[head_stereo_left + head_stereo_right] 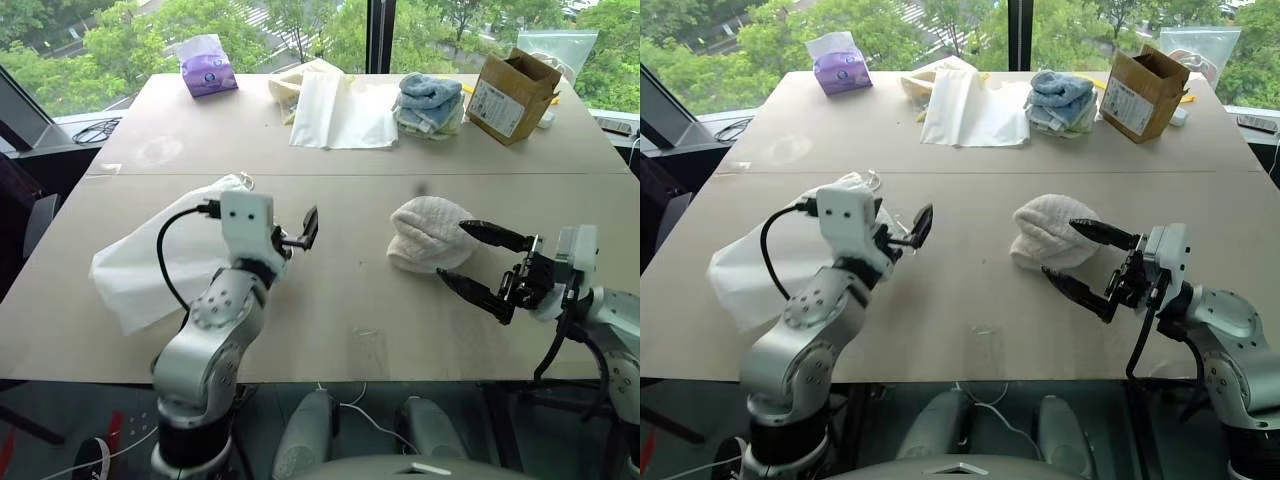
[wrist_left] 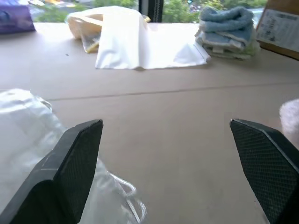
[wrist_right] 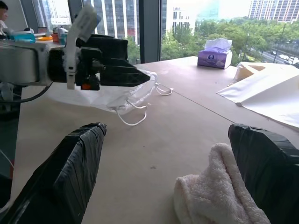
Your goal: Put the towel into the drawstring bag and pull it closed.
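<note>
sitting loose, towel and bag apart

the towel (image 1: 428, 234) lies mid-table, just beside the right gripper (image 1: 480, 260), whose fingers gape wide with nothing in them. the drawstring bag (image 1: 150, 262) lies crumpled to the left, cords trailing, under the left gripper (image 1: 303, 233), also spread wide and empty.

Whites on a tan bench (image 1: 340, 310)
Off-white fluffy towel (image 1: 425, 235), white drawstring bag (image 1: 140, 265), purple tissue box (image 1: 207, 70), brown carton (image 1: 512, 95).
</note>
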Tool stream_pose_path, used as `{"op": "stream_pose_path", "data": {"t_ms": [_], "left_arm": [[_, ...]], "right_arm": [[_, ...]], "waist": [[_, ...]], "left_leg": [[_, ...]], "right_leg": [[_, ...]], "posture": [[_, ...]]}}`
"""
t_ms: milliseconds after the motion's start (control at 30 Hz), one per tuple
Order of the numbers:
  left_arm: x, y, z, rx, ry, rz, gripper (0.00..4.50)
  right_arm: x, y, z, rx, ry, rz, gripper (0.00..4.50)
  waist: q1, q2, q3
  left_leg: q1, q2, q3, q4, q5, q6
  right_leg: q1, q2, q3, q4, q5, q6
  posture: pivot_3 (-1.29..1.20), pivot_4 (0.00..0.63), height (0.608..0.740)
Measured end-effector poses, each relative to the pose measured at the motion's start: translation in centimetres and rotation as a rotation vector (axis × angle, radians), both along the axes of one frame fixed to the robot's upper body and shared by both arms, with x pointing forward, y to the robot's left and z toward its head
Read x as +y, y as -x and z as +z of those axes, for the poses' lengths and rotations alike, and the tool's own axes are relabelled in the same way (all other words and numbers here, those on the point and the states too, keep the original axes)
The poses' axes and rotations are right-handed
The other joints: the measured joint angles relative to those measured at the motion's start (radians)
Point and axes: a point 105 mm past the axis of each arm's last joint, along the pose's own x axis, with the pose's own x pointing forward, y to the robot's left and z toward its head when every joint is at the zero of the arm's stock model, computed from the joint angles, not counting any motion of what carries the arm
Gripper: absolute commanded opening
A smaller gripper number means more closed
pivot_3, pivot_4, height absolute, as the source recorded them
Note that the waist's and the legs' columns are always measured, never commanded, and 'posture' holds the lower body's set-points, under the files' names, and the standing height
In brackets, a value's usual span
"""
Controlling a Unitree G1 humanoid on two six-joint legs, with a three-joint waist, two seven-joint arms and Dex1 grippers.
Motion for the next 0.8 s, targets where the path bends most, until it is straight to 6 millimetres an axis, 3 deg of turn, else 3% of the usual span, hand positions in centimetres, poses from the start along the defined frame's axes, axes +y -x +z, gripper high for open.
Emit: {"op": "stream_pose_path", "data": {"t_ms": [133, 267, 367, 633, 800], "left_arm": [[1.3, -2.0, 0.0, 0.065, -0.114, 0.234, 4.49], [3.0, -1.9, -0.9, 0.14, -0.19, 0.395, 4.49], [3.6, -2.1, -2.4, 0.21, -0.198, 0.443, 4.49], [3.8, -2.1, -3.7, 0.256, -0.204, 0.468, 4.49], [4.1, -1.9, -4.0, 0.253, -0.218, 0.479, 2.41]], "right_arm": [[0.1, 0.0, -0.4, 0.012, 0.006, 0.006, 4.5], [0.1, 0.0, -0.4, 0.013, 0.007, 0.006, 4.5], [0.2, 0.1, -0.5, 0.015, 0.01, 0.011, 4.5], [0.2, 0.0, -0.6, 0.006, 0.016, 0.007, 4.5], [0.1, 0.1, -0.9, 0.014, 0.022, -0.002, 4.5]], "waist": [[-0.005, -0.002, 0.001], [-0.004, -0.002, 0.001], [-0.001, -0.004, 0.002], [-0.002, -0.005, 0.003], [-0.001, -0.005, 0.003]], "left_leg": [[0.0, 0.0, 0.0, 0.0, 0.0, 0.0], [0.0, 0.001, 0.0, -0.001, 0.002, -0.003], [-0.001, 0.001, 0.0, 0.0, 0.002, -0.003], [-0.001, 0.001, 0.0, 0.0, 0.002, -0.004], [-0.001, 0.001, 0.0, 0.0, 0.002, -0.004]], "right_leg": [[0.0, 0.001, 0.0, 0.0, 0.0, 0.0], [-0.001, 0.0, 0.001, 0.0, 0.0, 0.0], [-0.001, 0.0, 0.0, 0.0, 0.0, 0.0], [-0.001, 0.0, 0.0, 0.0, 0.0, 0.0], [-0.001, 0.0, 0.0, 0.0, 0.0, 0.0]], "posture": [[0.0, 0.15, 0.74], [0.0, 0.15, 0.74], [0.0, 0.15, 0.74], [0.0, 0.15, 0.74], [0.0, 0.15, 0.74]]}}
